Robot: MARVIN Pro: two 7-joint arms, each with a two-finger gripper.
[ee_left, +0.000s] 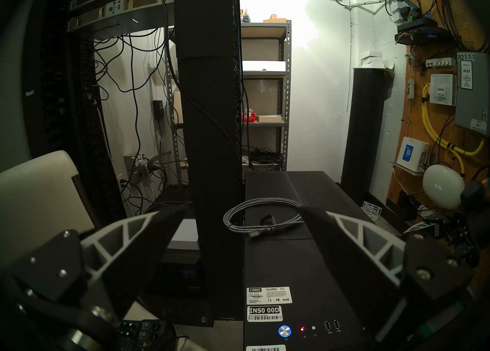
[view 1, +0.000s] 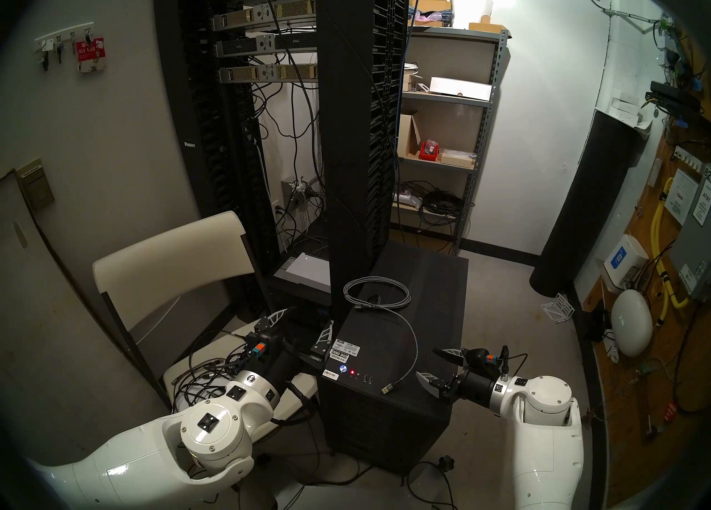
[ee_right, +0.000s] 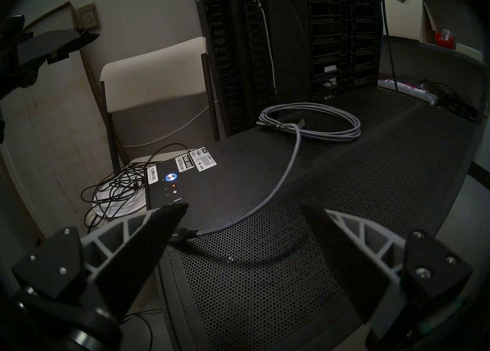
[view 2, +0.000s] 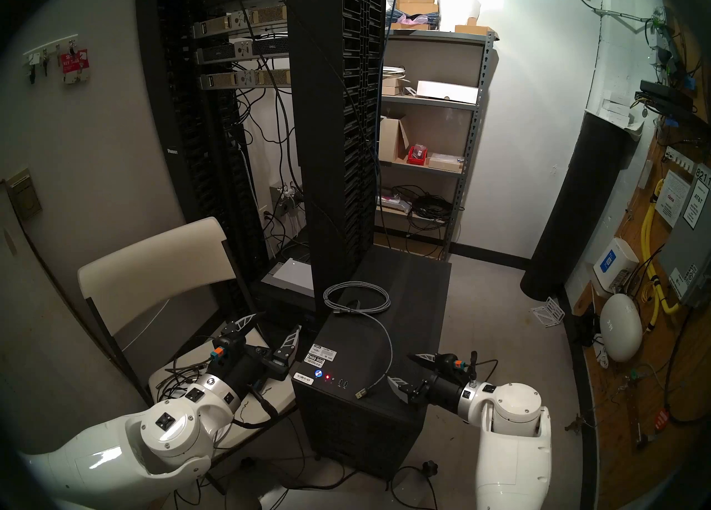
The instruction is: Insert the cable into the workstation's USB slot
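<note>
Thin light-grey braided cable (view 1: 413, 338), wound in a loop at the far end of the workstation (view 1: 388, 413) top, free end trailing forward to a silver USB plug (view 1: 387, 388) lying near the front edge, just right of two USB slots (view 1: 368, 379). Right gripper (view 1: 434, 367) beside the plug, fingers spread, empty. Left gripper (view 1: 304, 324) over the chair (view 1: 169, 262), fingers apart, empty. Server rack (view 1: 358, 112) close behind the loop.
</note>
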